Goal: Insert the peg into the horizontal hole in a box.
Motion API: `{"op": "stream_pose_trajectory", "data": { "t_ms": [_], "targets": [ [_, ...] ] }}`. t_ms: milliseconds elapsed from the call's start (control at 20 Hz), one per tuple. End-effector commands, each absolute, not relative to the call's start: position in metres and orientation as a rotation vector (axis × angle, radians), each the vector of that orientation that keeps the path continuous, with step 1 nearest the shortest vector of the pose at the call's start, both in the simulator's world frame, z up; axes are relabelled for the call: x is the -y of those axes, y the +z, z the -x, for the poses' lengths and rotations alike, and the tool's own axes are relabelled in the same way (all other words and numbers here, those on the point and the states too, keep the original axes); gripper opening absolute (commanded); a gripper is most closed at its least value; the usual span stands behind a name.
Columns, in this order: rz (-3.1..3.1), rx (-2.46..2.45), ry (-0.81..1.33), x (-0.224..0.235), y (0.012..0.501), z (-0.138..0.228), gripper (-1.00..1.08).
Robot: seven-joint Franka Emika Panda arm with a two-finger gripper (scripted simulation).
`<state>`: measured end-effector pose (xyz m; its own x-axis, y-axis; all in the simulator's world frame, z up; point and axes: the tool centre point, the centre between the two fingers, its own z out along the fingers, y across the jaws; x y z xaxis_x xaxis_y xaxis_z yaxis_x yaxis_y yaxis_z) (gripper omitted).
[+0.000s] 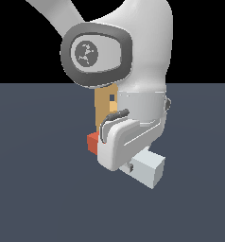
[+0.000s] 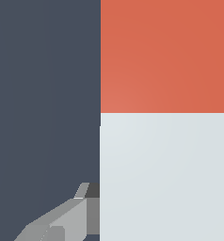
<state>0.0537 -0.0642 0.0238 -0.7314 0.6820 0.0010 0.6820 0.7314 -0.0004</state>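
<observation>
The peg lies across the exterior view under my hand. Its red-orange end [image 1: 91, 143] points toward the tan box [image 1: 103, 106], and its white-grey end [image 1: 150, 169] points toward the camera. My gripper [image 1: 128, 165] is around the peg's white part, with the hand hiding the middle of the peg. In the wrist view the peg [image 2: 165, 155] fills much of the frame, red part [image 2: 165, 56] beyond white. One finger [image 2: 67, 219] lies against its side; the other finger is out of view. The hole [image 1: 112, 98] shows as a small square on the box face, and my arm partly hides the box.
A dark blue-grey floor [image 1: 38, 189] spreads all around. My white arm link [image 1: 133, 42] fills the upper middle of the exterior view and covers most of the box.
</observation>
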Motion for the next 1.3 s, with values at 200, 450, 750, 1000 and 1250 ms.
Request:
{"op": "stream_pose_trajectory", "data": {
  "t_ms": [200, 450, 750, 1000, 1250],
  "targets": [
    [1.151, 2.923, 0.000, 0.065, 0.024, -0.054, -1.00],
    [1.162, 2.918, 0.000, 0.064, 0.025, -0.054, -1.00],
    [1.243, 2.884, -0.001, 0.065, 0.034, -0.052, -1.00],
    [1.370, 2.826, -0.001, 0.065, 0.048, -0.051, -1.00],
    [1.545, 2.735, -0.002, 0.065, 0.068, -0.048, -1.00]
  ]
}}
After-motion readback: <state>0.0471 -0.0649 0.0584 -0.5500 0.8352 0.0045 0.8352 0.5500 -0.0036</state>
